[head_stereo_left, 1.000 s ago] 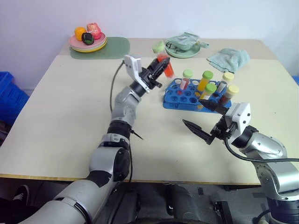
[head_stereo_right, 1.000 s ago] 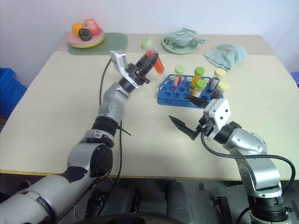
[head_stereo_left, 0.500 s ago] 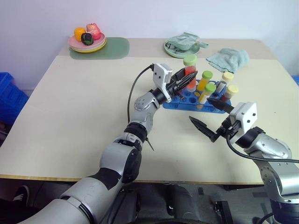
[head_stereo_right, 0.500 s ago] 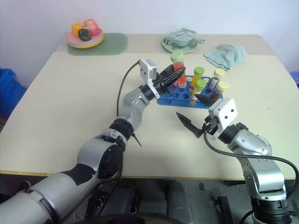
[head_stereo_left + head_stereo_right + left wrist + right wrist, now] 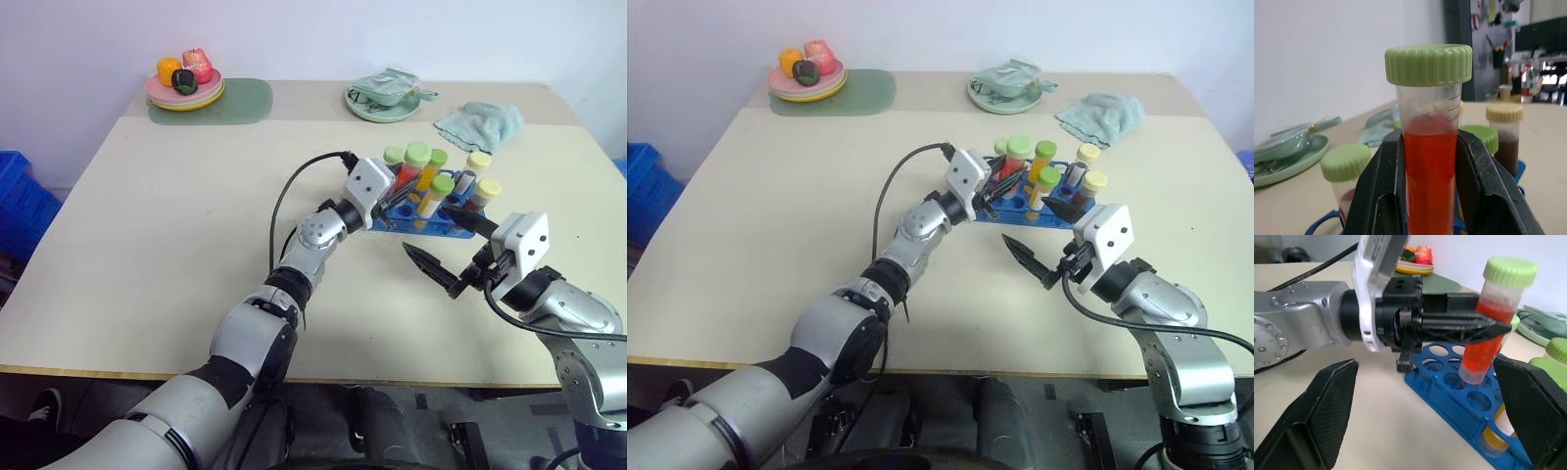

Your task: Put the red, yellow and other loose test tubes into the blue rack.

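My left gripper (image 5: pixel 400 179) is shut on the red test tube (image 5: pixel 1430 171), which has red-orange liquid and a pale green cap. It holds the tube upright over the blue rack (image 5: pixel 1449 382), with the tube's lower end at one of the round holes. The rack stands right of the table's middle and holds several capped tubes, among them a yellow test tube (image 5: pixel 428 173) with a green cap and a dark brown one (image 5: pixel 483 196) with a pale yellow cap. My right gripper (image 5: pixel 426 227) hovers open just in front of the rack with nothing between its fingers.
A plate of toy food (image 5: pixel 184 90) sits on a green mat (image 5: pixel 240 101) at the back left. At the back right are a green plate (image 5: pixel 384 106) and a teal cloth (image 5: pixel 478 123). A blue crate (image 5: pixel 20 201) stands beside the table's left edge.
My left gripper has carried the red tube right and down, from left of the rack to over its holes, and turned it upright. The right gripper has hardly moved.
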